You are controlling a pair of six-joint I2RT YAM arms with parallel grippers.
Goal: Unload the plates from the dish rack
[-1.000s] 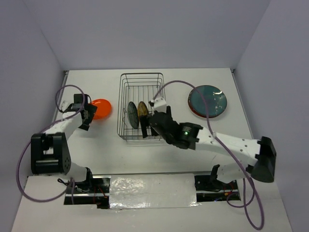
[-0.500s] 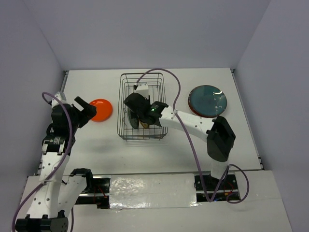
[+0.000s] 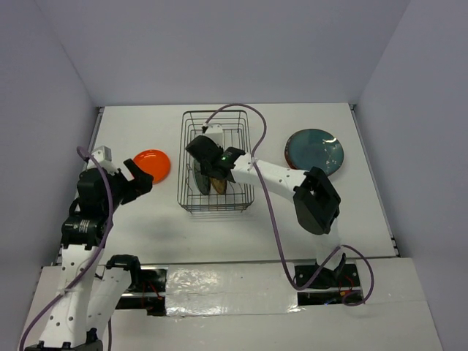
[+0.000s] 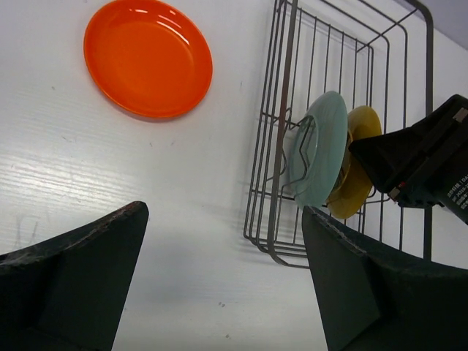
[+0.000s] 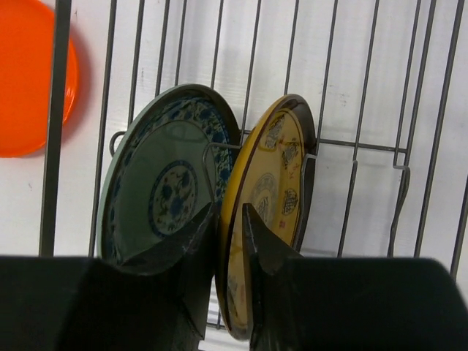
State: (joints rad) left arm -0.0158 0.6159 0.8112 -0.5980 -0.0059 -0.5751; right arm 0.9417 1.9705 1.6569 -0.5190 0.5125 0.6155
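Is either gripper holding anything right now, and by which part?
The right gripper pinches the yellow plate by its upper rim, one finger on each face. The left gripper is open and empty.

Five plates [image 3: 153, 165] [image 5: 164, 194] [image 5: 267, 212] [image 3: 314, 150] [image 3: 292, 170], one dish rack [image 3: 216, 113], two pincers [image 4: 223, 285] [image 5: 228, 234]

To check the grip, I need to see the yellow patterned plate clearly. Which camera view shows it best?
Right wrist: the yellow patterned plate is close, with pattern and rim clear. Left wrist shows it half hidden behind the green plate; the top view shows only a sliver.
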